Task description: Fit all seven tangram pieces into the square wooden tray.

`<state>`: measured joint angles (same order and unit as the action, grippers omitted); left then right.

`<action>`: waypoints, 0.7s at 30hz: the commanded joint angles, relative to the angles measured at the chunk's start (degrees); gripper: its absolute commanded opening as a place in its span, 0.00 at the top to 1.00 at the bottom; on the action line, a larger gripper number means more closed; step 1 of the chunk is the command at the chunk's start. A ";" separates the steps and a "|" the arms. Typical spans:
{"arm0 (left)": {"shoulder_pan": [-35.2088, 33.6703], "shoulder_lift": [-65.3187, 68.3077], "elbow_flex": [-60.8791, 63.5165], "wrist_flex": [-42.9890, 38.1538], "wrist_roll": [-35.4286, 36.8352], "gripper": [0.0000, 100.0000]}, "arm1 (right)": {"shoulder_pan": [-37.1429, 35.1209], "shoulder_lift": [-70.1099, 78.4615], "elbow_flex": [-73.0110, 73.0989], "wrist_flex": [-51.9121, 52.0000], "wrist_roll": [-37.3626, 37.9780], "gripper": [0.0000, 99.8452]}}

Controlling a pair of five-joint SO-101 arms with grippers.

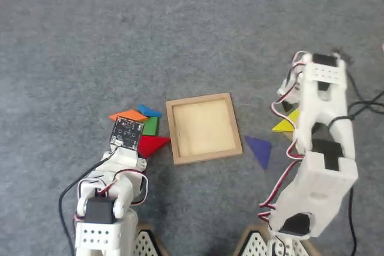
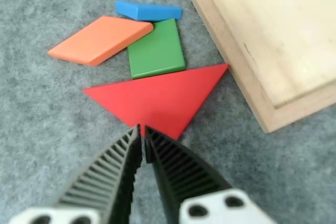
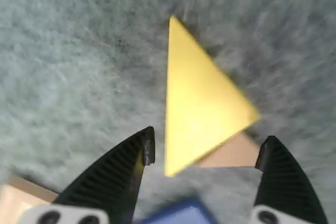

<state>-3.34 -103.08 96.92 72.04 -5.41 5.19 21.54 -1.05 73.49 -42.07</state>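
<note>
Square wooden tray (image 1: 203, 128) sits mid-table, no piece in it yet. Flat red triangle (image 2: 157, 98) lies just beside its rim. Left gripper (image 2: 143, 132), fingers pressed together, is at that triangle's edge, likely to nudge it. Right gripper (image 3: 208, 149) is spread wide above the flat yellow triangle (image 3: 199, 103), seemingly lined up to grasp

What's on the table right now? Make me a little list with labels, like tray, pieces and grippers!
Tray: wooden tray, no pieces in it yet
Left of tray: red triangle, green square, orange piece, blue piece, huddled together
Right of tray: dark blue triangle, yellow triangle
Left gripper: shut, tips at the red triangle's edge
Right gripper: open, above the yellow triangle
</note>
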 commanded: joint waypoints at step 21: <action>-0.35 -1.23 -0.48 0.26 0.53 0.98 | 3.47 12.97 -17.23 7.69 3.69 0.69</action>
<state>-3.34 -103.08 96.92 72.04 -5.41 7.65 34.11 -15.12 80.00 -41.45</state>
